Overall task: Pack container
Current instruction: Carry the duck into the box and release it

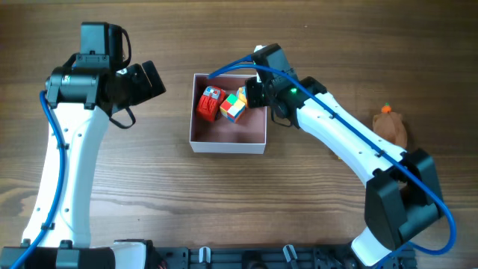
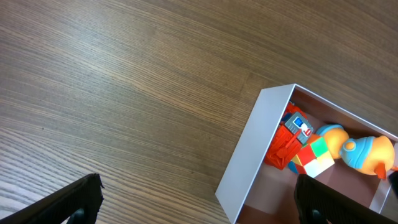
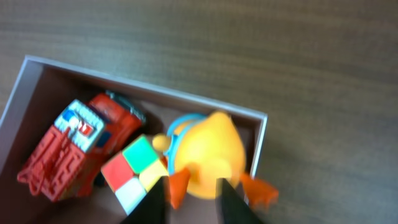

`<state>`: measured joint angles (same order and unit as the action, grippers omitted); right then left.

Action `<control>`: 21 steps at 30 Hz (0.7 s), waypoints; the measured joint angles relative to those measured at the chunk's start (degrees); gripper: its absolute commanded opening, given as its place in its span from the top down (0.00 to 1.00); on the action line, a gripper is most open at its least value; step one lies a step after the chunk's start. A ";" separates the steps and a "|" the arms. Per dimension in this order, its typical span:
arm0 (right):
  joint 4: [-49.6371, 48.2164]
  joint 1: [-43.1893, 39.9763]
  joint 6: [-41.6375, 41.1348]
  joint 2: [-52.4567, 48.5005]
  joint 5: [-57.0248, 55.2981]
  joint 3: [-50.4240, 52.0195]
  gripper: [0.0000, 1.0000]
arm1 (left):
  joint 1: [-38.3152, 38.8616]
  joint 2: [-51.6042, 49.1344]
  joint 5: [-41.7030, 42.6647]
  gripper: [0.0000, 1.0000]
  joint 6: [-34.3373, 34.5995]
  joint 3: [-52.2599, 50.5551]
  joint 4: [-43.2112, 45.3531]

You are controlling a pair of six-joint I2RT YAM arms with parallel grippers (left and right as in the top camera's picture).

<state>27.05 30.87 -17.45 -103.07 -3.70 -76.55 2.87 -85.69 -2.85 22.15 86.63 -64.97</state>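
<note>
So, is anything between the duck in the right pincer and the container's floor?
Nothing visible blocks it. The duck hangs over the container's corner; the colour cube and red truck lie beside it.

The container point(image 1: 228, 147) has white walls and a dusty pink inside. The toy truck point(image 1: 210, 103) is red, with a blue, white and red patch on top. The cube point(image 1: 233, 108) shows green, yellow, white and red squares. The duck toy point(image 3: 208, 152) is yellow-orange with blue trim and orange feet. The table point(image 1: 224, 209) is brown with wood grain.
</note>
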 measured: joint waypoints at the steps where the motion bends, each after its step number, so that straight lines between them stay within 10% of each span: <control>1: -0.90 0.00 1.05 0.00 -0.79 -0.04 0.94 | 0.00 0.00 0.00 0.00 0.00 0.00 0.00; 21: 7.69 0.37 5.75 -8.11 1.33 -1.70 0.96 | 0.00 0.00 0.00 0.00 0.00 0.00 0.00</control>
<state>34.74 31.24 -11.70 -111.18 -2.37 -78.26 2.87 -85.69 -2.85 22.15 86.63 -64.97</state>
